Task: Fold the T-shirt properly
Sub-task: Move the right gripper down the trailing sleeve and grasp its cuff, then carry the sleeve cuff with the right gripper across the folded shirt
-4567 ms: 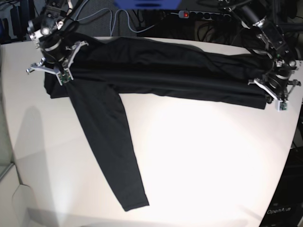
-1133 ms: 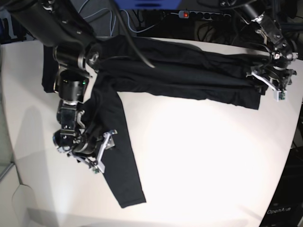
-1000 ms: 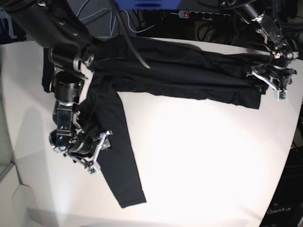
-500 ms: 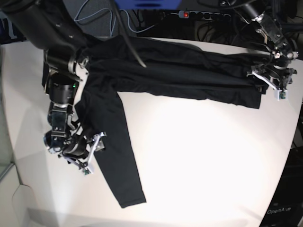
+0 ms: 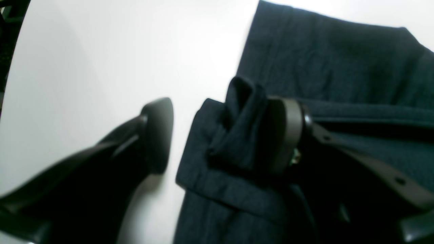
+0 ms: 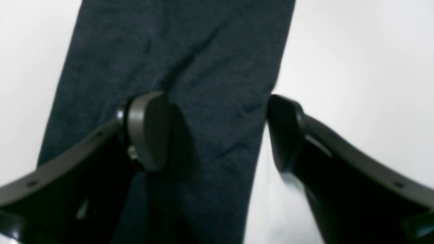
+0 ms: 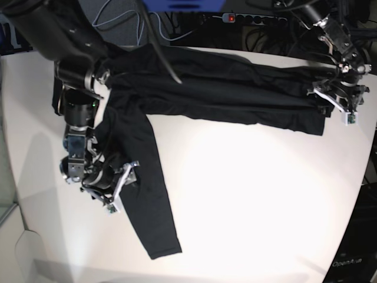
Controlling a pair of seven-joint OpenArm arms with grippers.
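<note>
The black T-shirt (image 7: 224, 88) lies folded into a long band across the far side of the white table (image 7: 253, 194). One sleeve (image 7: 154, 218) trails toward the front left. My right gripper (image 7: 122, 187) hovers open over the middle of that sleeve. In the right wrist view the right gripper (image 6: 217, 132) has one finger (image 6: 149, 132) above the sleeve (image 6: 190, 61) and the other beyond its edge. My left gripper (image 7: 331, 106) stands open at the band's right end. The left wrist view shows the left gripper (image 5: 220, 135) with a bunched fold (image 5: 237, 135) against one finger (image 5: 284, 135), the other finger apart.
A power strip (image 7: 253, 19) with a red switch and loose cables (image 7: 118, 20) lie behind the table. The table's curved edge runs close to the left gripper on the right. A dark box (image 7: 353, 253) stands off the front right corner.
My right gripper drifted left off the sleeve's edge, then came back right over the sleeve. Several seconds ago it was at the shirt's far-left end. The left arm has stayed still.
</note>
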